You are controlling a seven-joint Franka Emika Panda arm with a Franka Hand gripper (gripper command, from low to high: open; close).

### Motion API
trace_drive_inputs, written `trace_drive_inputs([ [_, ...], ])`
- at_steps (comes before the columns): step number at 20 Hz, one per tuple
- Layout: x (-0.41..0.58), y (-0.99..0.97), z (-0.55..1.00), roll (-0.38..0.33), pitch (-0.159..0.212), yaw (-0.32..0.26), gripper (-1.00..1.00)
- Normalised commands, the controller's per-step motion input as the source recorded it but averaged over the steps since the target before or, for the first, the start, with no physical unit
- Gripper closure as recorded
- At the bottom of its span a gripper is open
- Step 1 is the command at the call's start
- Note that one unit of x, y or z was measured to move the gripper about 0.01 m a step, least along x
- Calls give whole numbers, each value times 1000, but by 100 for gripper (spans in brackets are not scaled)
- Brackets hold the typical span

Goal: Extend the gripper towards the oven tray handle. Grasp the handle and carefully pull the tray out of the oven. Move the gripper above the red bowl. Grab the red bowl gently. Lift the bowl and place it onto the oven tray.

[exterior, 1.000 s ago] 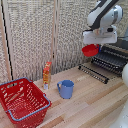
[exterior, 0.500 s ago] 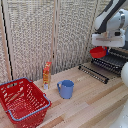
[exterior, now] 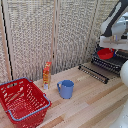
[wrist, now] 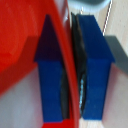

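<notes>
In the exterior view, your white boxy gripper (exterior: 107,46) held the small round red bowl (exterior: 105,53) up over the flat dark tray of thin bars (exterior: 107,63), which stuck out of the dark oven (exterior: 121,56) at that view's right. In the wrist view, your two blue fingers (wrist: 95,70) were pinched tight on the red bowl's thin rim (wrist: 69,65).

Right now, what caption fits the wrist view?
Blue fingertips pinch the red bowl rim.

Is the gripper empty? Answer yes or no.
No: the gripper pinches the red bowl's rim between its blue fingers.
</notes>
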Motion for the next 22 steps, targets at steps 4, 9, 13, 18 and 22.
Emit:
trace_drive_inputs([
  [4,99,-604,0,44,-48,-2,100],
  [9,12,-284,58,23,-68,3,-100],
  [13,-89,-6,186,0,-120,-3,-100],
  [18,-3,0,271,0,-110,-49,-100],
  [22,0,-2,290,0,-87,-100,-100],
])
